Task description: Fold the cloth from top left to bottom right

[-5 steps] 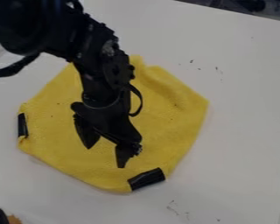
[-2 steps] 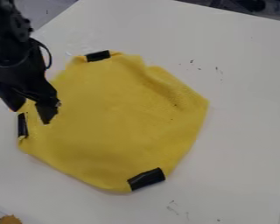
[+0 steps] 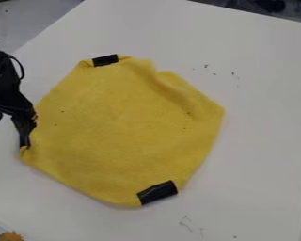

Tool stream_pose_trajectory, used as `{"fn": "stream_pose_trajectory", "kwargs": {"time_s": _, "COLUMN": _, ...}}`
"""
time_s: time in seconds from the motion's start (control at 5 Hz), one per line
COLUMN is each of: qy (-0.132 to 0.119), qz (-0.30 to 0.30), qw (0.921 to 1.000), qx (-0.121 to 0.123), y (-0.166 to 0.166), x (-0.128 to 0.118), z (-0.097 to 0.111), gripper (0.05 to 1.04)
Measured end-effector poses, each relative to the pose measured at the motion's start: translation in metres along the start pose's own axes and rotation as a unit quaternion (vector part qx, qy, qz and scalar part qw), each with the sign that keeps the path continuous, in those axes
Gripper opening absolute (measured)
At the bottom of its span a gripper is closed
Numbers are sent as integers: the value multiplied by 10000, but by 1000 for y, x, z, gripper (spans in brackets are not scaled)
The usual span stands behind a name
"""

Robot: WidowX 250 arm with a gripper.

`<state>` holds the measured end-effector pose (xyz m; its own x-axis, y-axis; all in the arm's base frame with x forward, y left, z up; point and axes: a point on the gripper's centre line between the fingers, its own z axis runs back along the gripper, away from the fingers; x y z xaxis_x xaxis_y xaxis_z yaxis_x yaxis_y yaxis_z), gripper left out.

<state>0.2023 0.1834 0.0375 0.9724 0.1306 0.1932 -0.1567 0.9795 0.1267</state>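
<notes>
A white tabletop carried a yellow cloth, spread mostly flat, with an uneven, many-sided outline and soft wrinkles toward its upper right. Small dark marks speckled the tabletop beyond the cloth's right side.

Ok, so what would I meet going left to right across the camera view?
Gripper → black strip at the yellow cloth's top edge → black strip at its bottom edge.
</notes>
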Motion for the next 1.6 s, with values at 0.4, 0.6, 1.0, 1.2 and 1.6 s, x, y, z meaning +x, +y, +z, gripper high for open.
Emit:
{"fn": "stream_pose_trajectory", "kwargs": {"time_s": 0.4, "qy": 146, "qz": -42, "qw": 9996, "qx": -232, "y": -6, "x": -1, "z": -23, "gripper": 1001}}
{"fn": "stream_pose_trajectory", "kwargs": {"time_s": 0.6, "qy": 145, "qz": -74, "qw": 9995, "qx": -261, "y": -7, "x": 2, "z": -32, "gripper": 950}}
{"fn": "stream_pose_trajectory", "kwargs": {"time_s": 1.0, "qy": 60, "qz": -106, "qw": 9997, "qx": -207, "y": -5, "x": 4, "z": -33, "gripper": 419}}
{"fn": "stream_pose_trajectory", "kwargs": {"time_s": 1.2, "qy": 117, "qz": -87, "qw": 9998, "qx": -140, "y": -5, "x": -5, "z": -31, "gripper": 200}}
{"fn": "stream_pose_trajectory", "kwargs": {"time_s": 1.6, "qy": 383, "qz": 195, "qw": 9987, "qx": 270, "y": 9, "x": -31, "z": 4, "gripper": 69}}
